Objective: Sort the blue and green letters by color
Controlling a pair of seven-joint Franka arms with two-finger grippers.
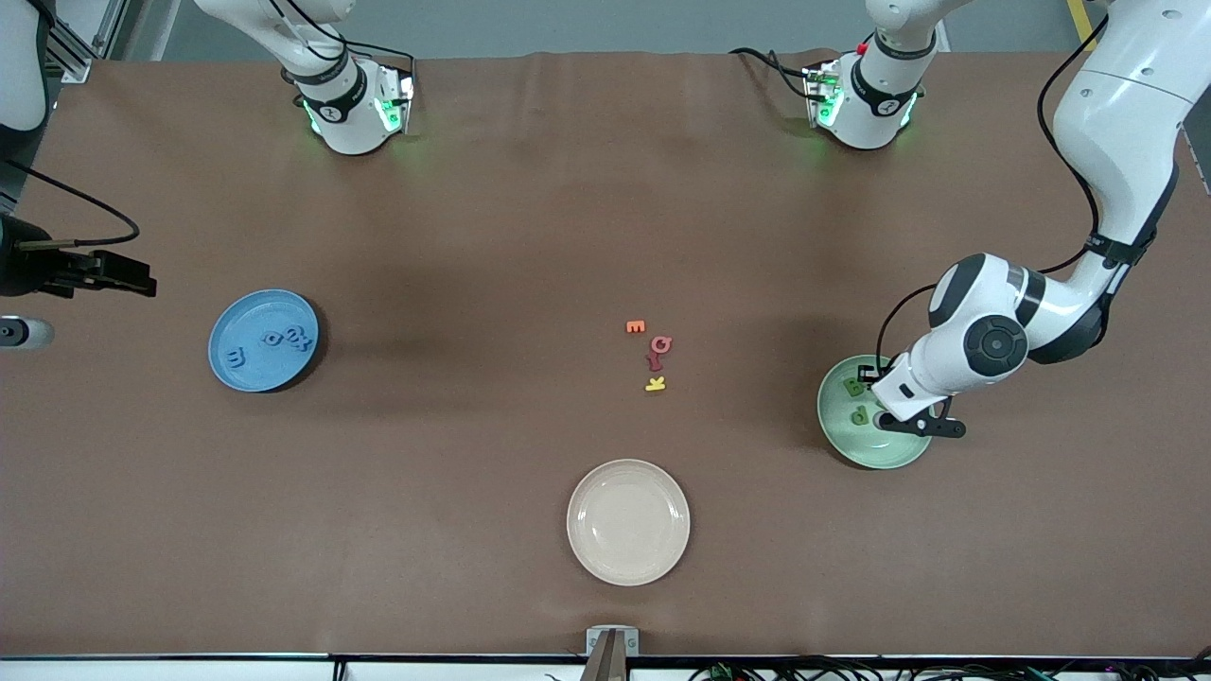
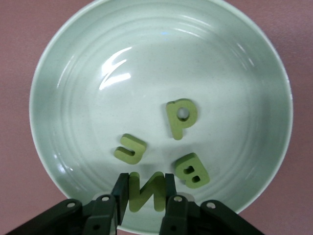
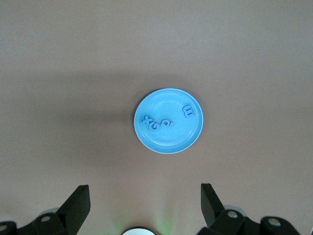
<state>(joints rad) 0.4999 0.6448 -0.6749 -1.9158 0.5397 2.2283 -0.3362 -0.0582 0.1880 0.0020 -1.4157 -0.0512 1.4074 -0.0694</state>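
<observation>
Two white Franka arms, black at the joints and the fingers

We see glossy white rounded shells on both arms, with black bands at the joints and a round black cap on the left arm's (image 1: pixel 984 340) wrist joint. Black cables loop along the left arm's links, and another trails from the right arm's (image 1: pixel 57 270) black wrist end. Both bases glow green, each with a black ring bearing a small white mark; the left base also carries a red button. The left gripper (image 2: pixel 145 193) has matte black fingers with silver screws, and the right gripper (image 3: pixel 145 205) shows black angular fingers, also with screws.
</observation>
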